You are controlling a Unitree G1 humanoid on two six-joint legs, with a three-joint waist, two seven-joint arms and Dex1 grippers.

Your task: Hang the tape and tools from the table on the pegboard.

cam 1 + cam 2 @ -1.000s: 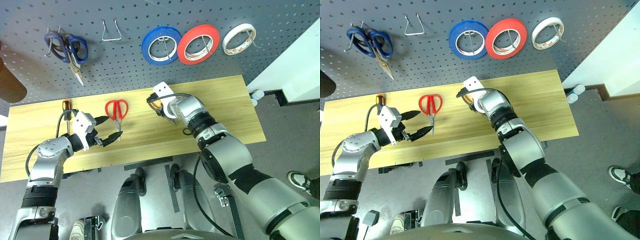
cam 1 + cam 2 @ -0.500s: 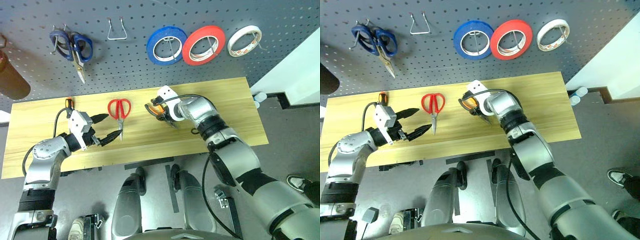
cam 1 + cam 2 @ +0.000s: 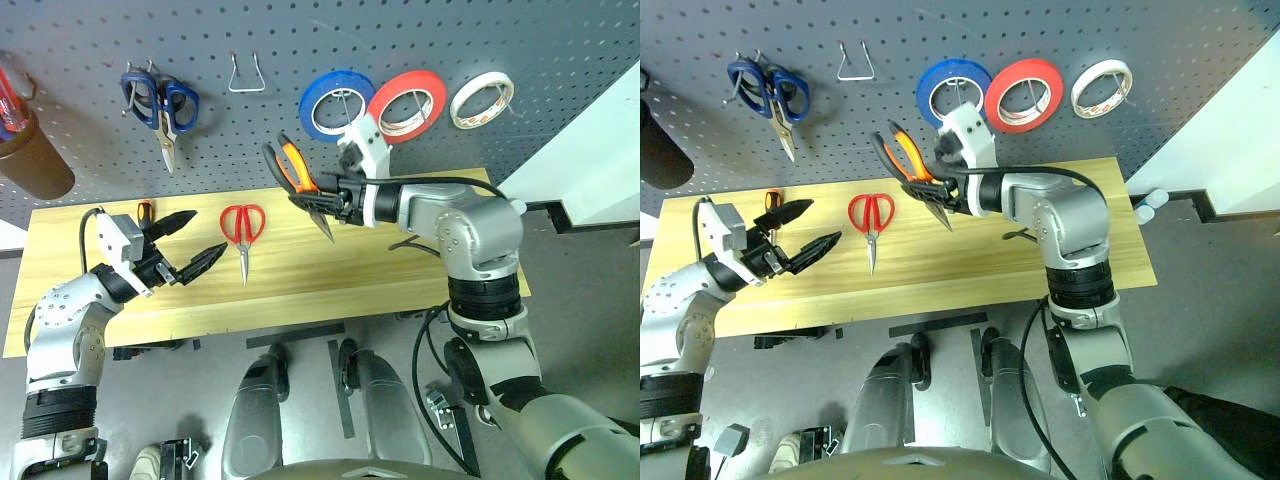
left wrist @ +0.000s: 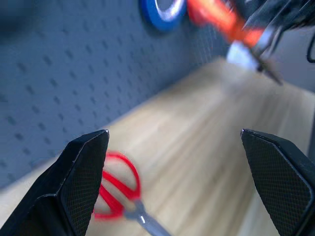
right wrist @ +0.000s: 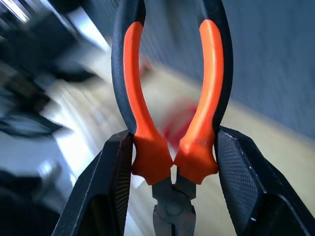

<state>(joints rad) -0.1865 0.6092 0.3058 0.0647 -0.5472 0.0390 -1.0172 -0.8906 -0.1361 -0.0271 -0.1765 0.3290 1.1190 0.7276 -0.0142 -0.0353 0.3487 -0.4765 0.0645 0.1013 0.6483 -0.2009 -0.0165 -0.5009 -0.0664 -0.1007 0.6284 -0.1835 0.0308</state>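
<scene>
Pliers (image 3: 296,170) clamped in right claw (image 3: 322,198), raised off table (image 3: 420,270), near pegboard (image 3: 80,150); left claw (image 3: 190,243) spread, empty.

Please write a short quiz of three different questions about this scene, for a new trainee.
1. True or false: the pliers lie flat on the table.
2. Which tape roll hangs between the other two on the pegboard? A) blue B) red C) white
3. Fill in: the red-handled scissors lie on the ____.

Key:
1. False: the right end effector holds them up above the table.
2. B, the red roll.
3. Table, beside the open, empty left end effector.
</scene>
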